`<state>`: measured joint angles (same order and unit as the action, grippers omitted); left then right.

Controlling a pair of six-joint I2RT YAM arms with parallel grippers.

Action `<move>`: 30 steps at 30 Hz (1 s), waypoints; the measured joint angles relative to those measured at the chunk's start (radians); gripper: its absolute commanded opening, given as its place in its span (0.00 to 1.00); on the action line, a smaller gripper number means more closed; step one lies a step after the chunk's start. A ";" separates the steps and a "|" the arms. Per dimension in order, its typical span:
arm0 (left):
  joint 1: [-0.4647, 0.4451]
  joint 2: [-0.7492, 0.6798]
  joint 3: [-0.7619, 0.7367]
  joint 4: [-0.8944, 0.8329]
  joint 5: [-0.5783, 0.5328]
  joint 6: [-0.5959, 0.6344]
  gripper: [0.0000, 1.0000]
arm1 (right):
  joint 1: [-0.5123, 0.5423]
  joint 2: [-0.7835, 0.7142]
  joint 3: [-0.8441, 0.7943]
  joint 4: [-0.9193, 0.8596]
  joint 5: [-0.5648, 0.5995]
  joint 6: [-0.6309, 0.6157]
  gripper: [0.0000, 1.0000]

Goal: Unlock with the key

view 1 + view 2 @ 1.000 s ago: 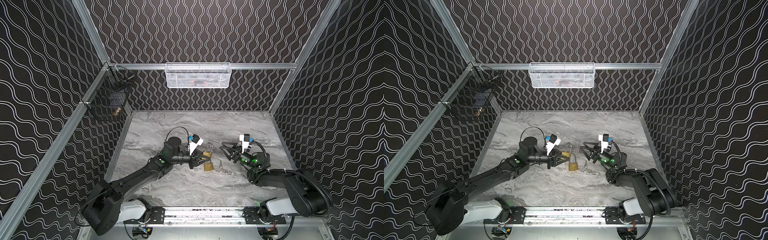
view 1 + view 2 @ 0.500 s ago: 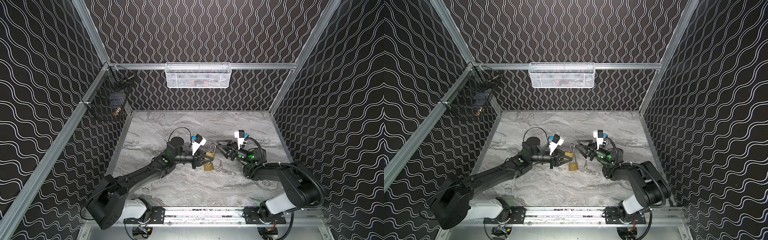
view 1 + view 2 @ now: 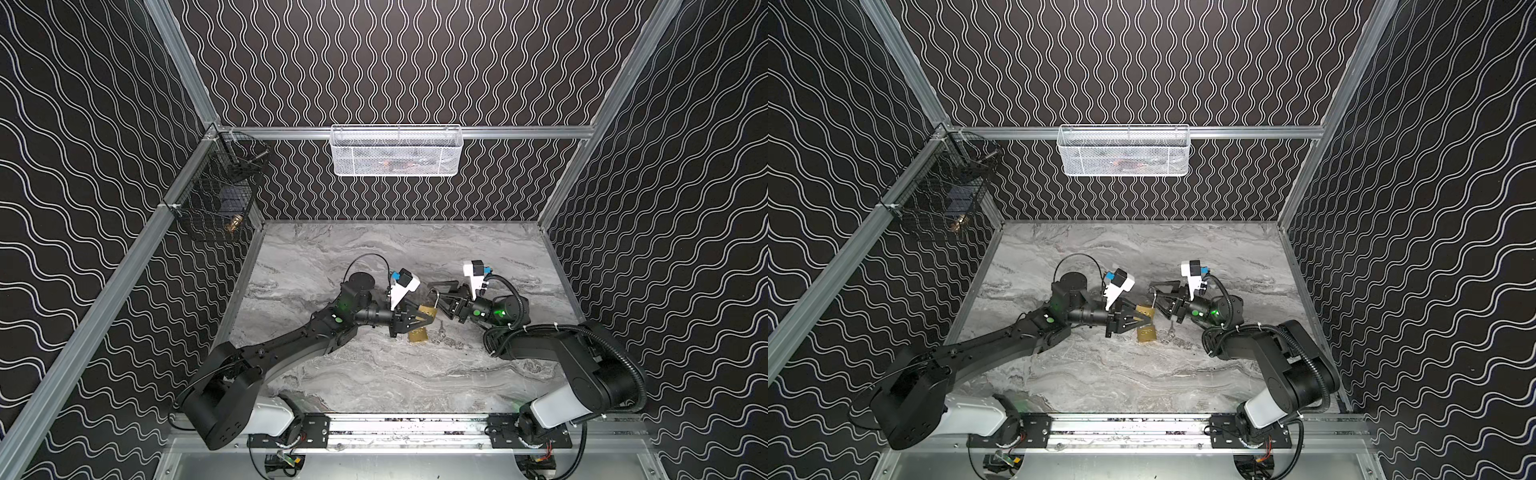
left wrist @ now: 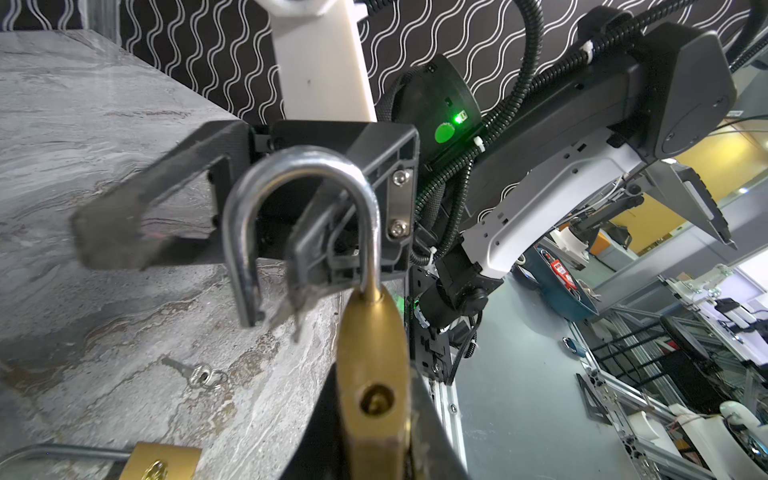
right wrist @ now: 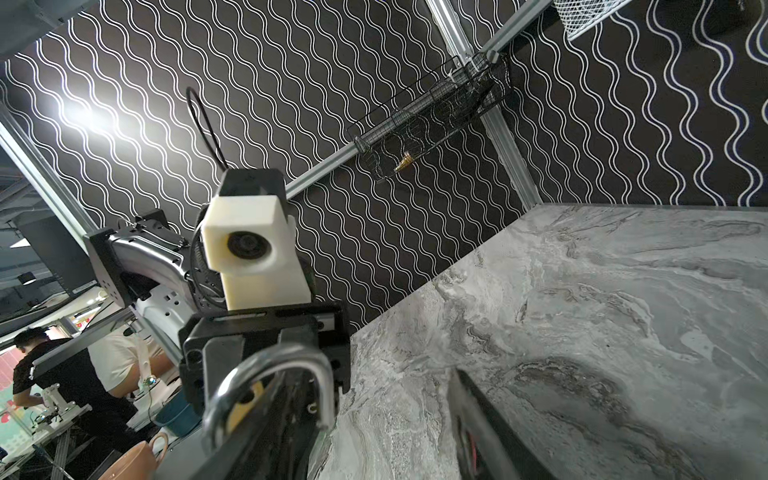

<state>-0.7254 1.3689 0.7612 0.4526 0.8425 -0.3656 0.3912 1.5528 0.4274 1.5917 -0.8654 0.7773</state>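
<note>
My left gripper (image 3: 432, 318) (image 4: 374, 449) is shut on the brass body of a padlock (image 3: 428, 311) (image 4: 372, 374) and holds it just above the table. The steel shackle (image 4: 299, 208) has swung open, one end hanging free. My right gripper (image 3: 437, 297) (image 5: 374, 436) faces it from the right, open, with the shackle (image 5: 270, 374) close beside one of its fingers (image 5: 257, 436). A small silver key (image 4: 199, 376) (image 3: 442, 330) lies loose on the marble below them. Both top views show the two grippers nearly meeting at mid-table.
A second brass padlock (image 3: 417, 334) (image 4: 160, 461) lies flat on the marble under the left gripper. A white mesh basket (image 3: 397, 149) hangs on the back wall and a black wire basket (image 3: 216, 203) on the left rail.
My right gripper has moved left, up to the held padlock's shackle, still open. The left arm has shifted slightly with the padlock in its grip.
</note>
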 measured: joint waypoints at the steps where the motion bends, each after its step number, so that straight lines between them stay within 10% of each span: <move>1: -0.008 0.003 0.006 -0.004 0.002 0.002 0.00 | 0.001 0.002 0.000 0.000 0.000 0.000 0.62; 12: -0.030 -0.006 0.035 -0.069 -0.033 0.033 0.00 | 0.004 -0.021 0.000 -0.029 0.053 -0.013 0.64; 30: -0.158 -0.088 0.103 -0.343 -0.683 0.223 0.00 | 0.042 -0.265 0.042 -0.683 0.434 -0.333 0.69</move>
<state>-0.8833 1.2808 0.8639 0.1101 0.1593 -0.1429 0.4328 1.2881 0.4694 0.9089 -0.4316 0.4438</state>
